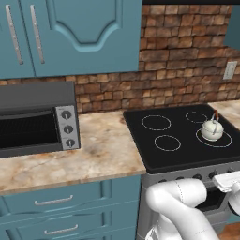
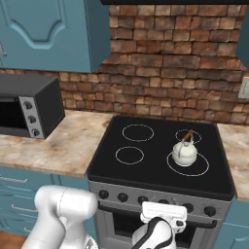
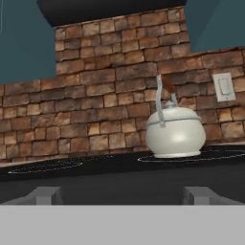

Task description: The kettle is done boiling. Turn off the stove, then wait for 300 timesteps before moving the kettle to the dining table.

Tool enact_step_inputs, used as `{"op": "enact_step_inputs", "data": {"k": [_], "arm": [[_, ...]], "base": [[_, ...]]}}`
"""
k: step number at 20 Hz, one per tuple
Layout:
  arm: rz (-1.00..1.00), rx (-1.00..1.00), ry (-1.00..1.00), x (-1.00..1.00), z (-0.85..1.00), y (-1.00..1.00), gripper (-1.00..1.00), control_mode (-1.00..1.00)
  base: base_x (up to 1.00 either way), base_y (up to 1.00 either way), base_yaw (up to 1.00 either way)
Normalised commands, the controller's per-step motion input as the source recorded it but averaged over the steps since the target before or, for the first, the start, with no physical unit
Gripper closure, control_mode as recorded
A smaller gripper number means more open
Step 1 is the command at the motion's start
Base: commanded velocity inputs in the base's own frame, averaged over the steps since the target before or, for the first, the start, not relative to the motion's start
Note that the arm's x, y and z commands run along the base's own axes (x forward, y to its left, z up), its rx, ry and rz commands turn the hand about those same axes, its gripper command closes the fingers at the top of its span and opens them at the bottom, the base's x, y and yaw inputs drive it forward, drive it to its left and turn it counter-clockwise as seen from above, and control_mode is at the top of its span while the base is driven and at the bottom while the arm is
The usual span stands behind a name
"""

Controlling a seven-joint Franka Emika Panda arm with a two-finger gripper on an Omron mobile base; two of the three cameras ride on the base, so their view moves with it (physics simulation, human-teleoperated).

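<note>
Kettle (image 2: 185,153) count was one: a small white pot standing upright on the front right burner ring of the stove (image 2: 146,177), toward its right edge, with its thin arched handle tipped brown-orange. Four white rings marked the black cooktop, and a row of black knobs ran along the steel front below its front edge. The gripper (image 3: 122,195) hung low before that front edge, at about the height of the cooktop and facing the kettle, its two fingers spread wide and grasping nothing. One grey toaster oven (image 1: 37,119) with three knobs sat on the marbled counter (image 1: 101,150) left of the stove.
</note>
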Motion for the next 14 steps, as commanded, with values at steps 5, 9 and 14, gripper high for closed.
{"op": "enact_step_inputs", "data": {"k": [5,9,14], "arm": [[-0.04,-0.03,-0.05,-0.01,0.51,0.0,-1.0,-1.0],[-0.05,-0.03,-0.04,0.0,0.52,0.0,-1.0,-1.0],[-0.06,-0.03,-0.01,0.0,0.46,0.0,-1.0,-1.0]], "base": [[0.0,0.0,0.0],[0.0,0.0,0.0],[0.0,0.0,0.0]]}}
